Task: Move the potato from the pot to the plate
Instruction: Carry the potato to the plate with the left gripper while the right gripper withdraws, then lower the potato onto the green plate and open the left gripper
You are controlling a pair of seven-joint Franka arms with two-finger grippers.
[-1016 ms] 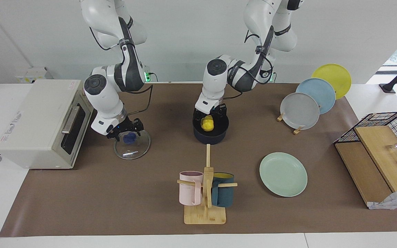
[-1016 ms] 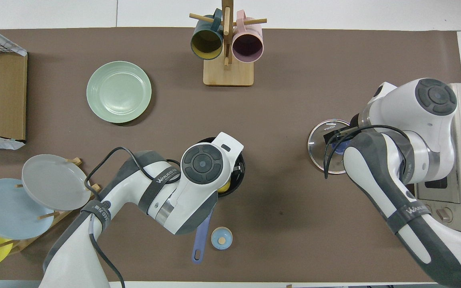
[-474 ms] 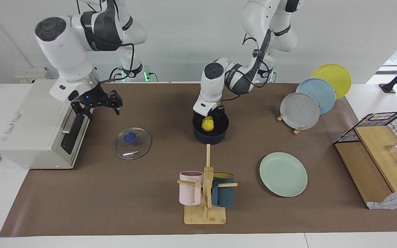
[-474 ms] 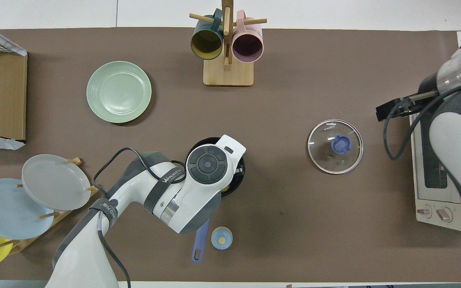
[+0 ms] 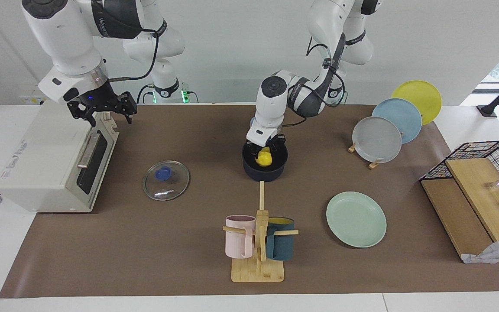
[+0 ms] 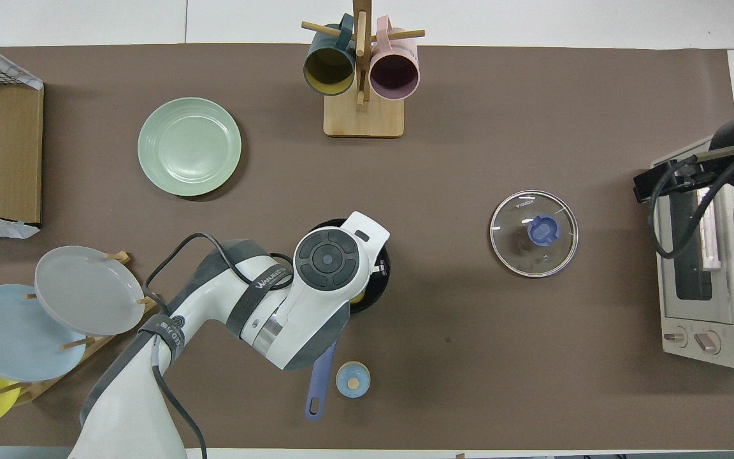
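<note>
The dark navy pot [image 5: 263, 172] stands mid-table, its blue handle [image 6: 320, 382] pointing toward the robots. The yellow potato [image 5: 264, 158] lies inside it; in the overhead view only a sliver of the potato [image 6: 359, 296] shows under the arm. My left gripper [image 5: 266, 151] reaches down into the pot, holding the potato, with a finger on either side of it. The mint-green plate [image 5: 356, 219] lies flat, farther from the robots and toward the left arm's end; it also shows in the overhead view [image 6: 189, 146]. My right gripper [image 5: 102, 108] is open and empty, up over the toaster oven's front edge.
A glass lid [image 5: 166, 180] with a blue knob lies between pot and toaster oven [image 5: 46, 151]. A mug rack [image 5: 258, 247] stands farther out than the pot. A rack of grey, blue and yellow plates [image 5: 377, 139] and a wire basket [image 5: 492, 160] are at the left arm's end. A small blue cap [image 6: 353, 379] lies by the pot handle.
My right gripper let go of the glass lid's knob, rose and moved over the toaster oven; the lid stays on the table. My left gripper closed around the potato.
</note>
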